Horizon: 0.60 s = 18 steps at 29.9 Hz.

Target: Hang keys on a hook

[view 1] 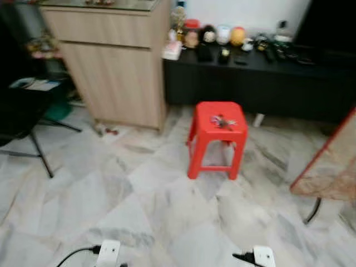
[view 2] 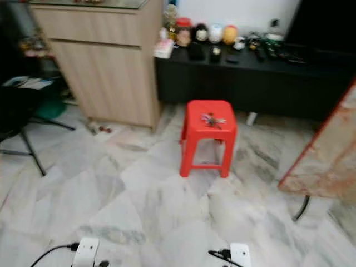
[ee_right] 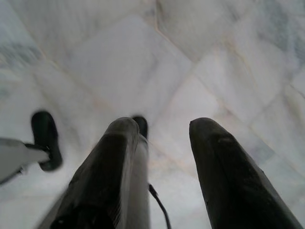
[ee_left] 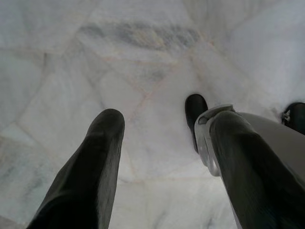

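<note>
A small bunch of metal keys (view 1: pixel 222 121) lies on the seat of a red plastic stool (view 1: pixel 218 138), which stands on the white marble tiled floor (view 1: pixel 139 206) at about twelve o'clock from the robot. Behind the stool runs a long, low black counter (view 1: pixel 261 83) carrying a row of small round figurines (view 1: pixel 214 35) and dark gadgets. At eleven o'clock stands a light wooden cabinet (view 1: pixel 114 61), just beside the black counter's end. At three o'clock the corner of a red-edged stone slab (view 1: pixel 334 161) leans into view, and at nine o'clock stands a dark folding stand (view 1: pixel 25 119). The left tool (ee_left: pixel 159 143) hangs low over the marble tiles, fingers spread apart and gripping nothing. The right tool (ee_right: pixel 162 138) likewise hangs over the floor, released and empty, well apart from the keys.
</note>
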### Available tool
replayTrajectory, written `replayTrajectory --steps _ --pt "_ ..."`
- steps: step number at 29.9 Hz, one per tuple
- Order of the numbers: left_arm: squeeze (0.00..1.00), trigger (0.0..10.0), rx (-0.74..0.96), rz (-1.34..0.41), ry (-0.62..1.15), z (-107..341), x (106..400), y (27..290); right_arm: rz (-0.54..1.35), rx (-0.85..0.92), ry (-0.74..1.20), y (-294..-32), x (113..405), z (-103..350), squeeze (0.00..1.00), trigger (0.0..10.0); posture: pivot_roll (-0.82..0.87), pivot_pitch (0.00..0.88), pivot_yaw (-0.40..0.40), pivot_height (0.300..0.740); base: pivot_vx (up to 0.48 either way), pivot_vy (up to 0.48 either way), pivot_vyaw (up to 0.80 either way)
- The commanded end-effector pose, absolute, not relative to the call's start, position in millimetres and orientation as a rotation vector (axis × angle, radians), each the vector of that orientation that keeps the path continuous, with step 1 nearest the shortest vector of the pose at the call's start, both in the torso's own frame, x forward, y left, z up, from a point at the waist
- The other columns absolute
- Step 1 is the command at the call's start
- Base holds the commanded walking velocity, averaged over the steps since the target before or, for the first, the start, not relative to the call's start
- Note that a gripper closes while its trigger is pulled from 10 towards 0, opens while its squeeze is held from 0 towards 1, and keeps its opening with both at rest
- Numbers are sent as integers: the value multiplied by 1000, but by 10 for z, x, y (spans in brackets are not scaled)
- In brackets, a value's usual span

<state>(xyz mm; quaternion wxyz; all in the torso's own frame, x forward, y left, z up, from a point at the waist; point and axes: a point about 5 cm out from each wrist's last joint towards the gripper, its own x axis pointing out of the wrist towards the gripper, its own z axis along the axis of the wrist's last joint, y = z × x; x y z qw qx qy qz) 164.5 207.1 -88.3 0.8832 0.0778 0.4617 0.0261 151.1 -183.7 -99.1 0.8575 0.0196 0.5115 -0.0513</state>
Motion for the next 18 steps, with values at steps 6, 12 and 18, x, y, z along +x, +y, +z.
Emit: replayTrajectory --steps 6,12,18 --pt "0 10000 161 50 962 -879 1661 2062 -126 56 1085 -1861 1449 -1011 0 10000 -64 8 -18 740 262 0 0" --pt "0 10000 164 40 961 -881 1660 2049 -127 55 1087 -1860 1441 -1014 0 10000 -70 0 -15 740 281 0 0" --pt "0 10000 169 24 961 -884 1664 2023 -124 59 1088 -1861 1435 -1016 0 10000 -69 0 -16 740 296 0 0"
